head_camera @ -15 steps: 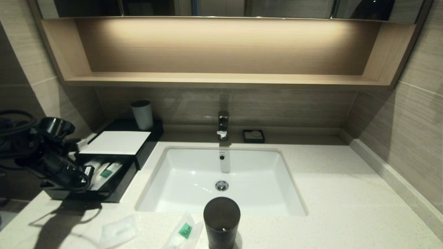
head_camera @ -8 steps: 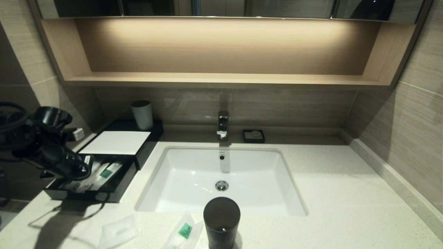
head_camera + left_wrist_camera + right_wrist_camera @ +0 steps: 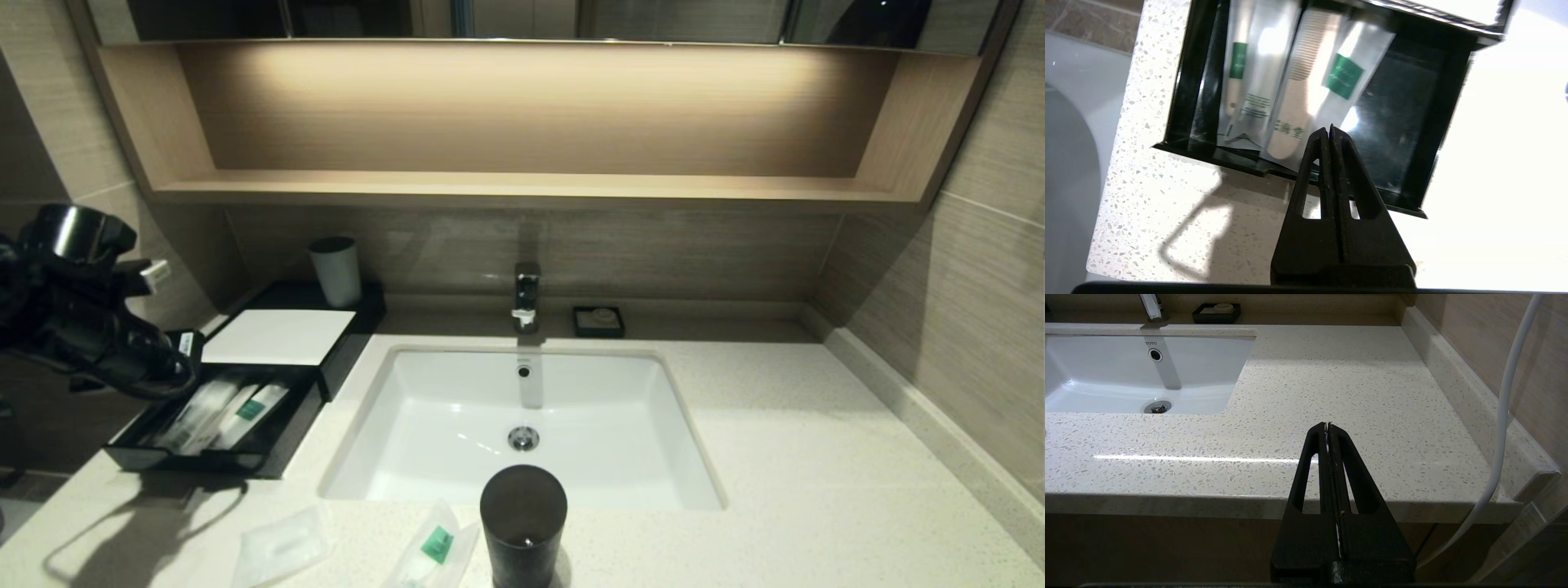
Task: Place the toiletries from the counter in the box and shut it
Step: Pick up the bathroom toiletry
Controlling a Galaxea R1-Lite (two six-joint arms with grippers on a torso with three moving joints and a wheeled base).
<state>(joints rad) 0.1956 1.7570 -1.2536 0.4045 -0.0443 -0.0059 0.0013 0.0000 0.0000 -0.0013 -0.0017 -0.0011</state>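
Jaws closed — left gripper (image 3: 1329, 130) above box (image 3: 1208, 77)

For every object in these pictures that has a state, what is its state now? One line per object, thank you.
box tray: pulled out, open, holding packets.
squarish packet: lying on the counter, outside the box.
green-label packet: on the counter beside the dark cup.
dark cup: upright.
faucet: no water running.
left pincer: shut, empty, above the tray's front edge.
right pincer: shut, empty, parked off the counter's front edge.
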